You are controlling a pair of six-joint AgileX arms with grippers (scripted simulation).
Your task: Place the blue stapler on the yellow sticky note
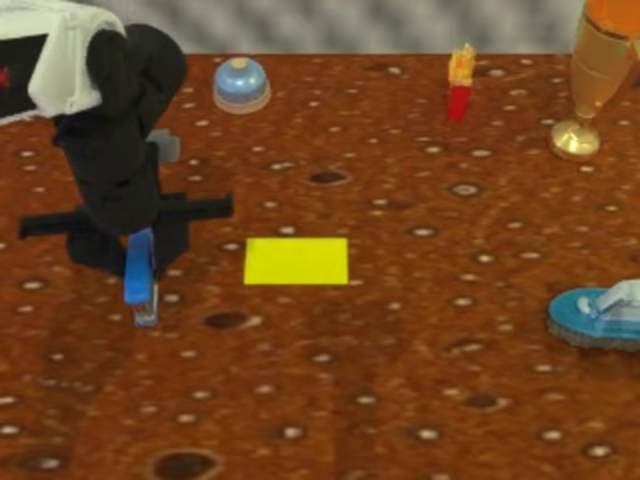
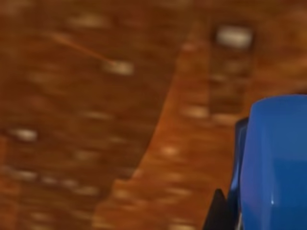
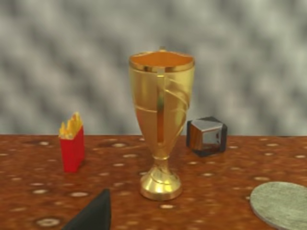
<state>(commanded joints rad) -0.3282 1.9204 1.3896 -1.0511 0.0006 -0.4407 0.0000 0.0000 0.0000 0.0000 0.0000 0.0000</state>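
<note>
The blue stapler [image 1: 140, 282] lies lengthwise at the table's left, its silvery tip [image 1: 146, 316] pointing to the front edge. My left gripper [image 1: 138, 255] reaches down over its rear half and is shut on it. The left wrist view shows the stapler [image 2: 276, 163] close up, with one dark fingertip [image 2: 218, 211] pressed against its side; the other finger is out of frame. The yellow sticky note [image 1: 296, 261] lies flat and bare to the stapler's right, a short gap away. My right arm is outside the top view; only one fingertip [image 3: 98, 211] shows, with nothing beside it.
A blue-domed bell [image 1: 241, 83] stands at the back left and a red box of fries [image 1: 460, 82] at the back middle. A gold trophy cup [image 1: 590, 80] stands at the back right, with a dark cube [image 3: 206, 135] behind it. A teal scrub brush [image 1: 600, 315] lies at the right edge.
</note>
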